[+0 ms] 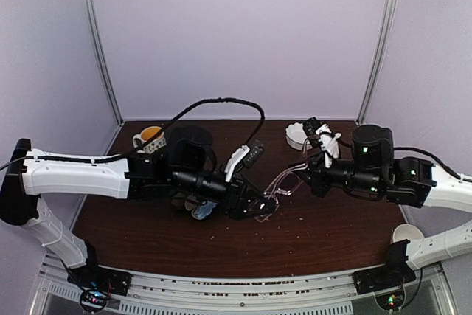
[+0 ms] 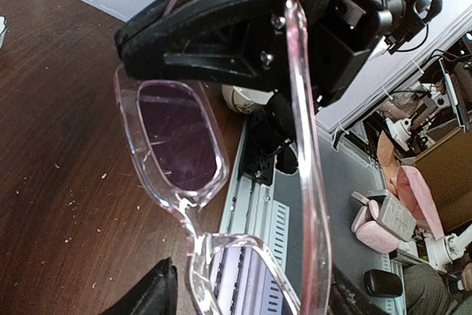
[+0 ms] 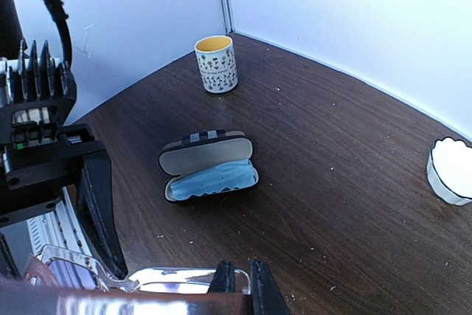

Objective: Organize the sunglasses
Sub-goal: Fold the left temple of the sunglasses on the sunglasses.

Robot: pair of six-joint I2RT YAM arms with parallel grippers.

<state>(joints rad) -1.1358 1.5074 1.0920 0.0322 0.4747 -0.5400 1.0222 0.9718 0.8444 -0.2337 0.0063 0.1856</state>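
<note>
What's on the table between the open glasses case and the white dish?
Only bare, speckled tabletop separates the open glasses case from the white dish, in the right wrist view.

In the overhead view our left arm (image 1: pixel 74 175) comes in low from 9 o'clock, forearm nearly level, wrist bent so the left gripper (image 1: pixel 259 208) points toward 4 o'clock near the table's centre. Our right arm (image 1: pixel 442 189) comes in from 3 o'clock, also nearly level, and the right gripper (image 1: pixel 301 175) faces 9 o'clock, tip to tip with the left one. Our right jaws are pinched on one temple arm of the pink sunglasses (image 2: pixel 181 134). Our left jaws stand wide apart, one finger on each side of the frame. We cannot tell whether those pads touch it. Both wrists are raised above the tabletop.
</note>
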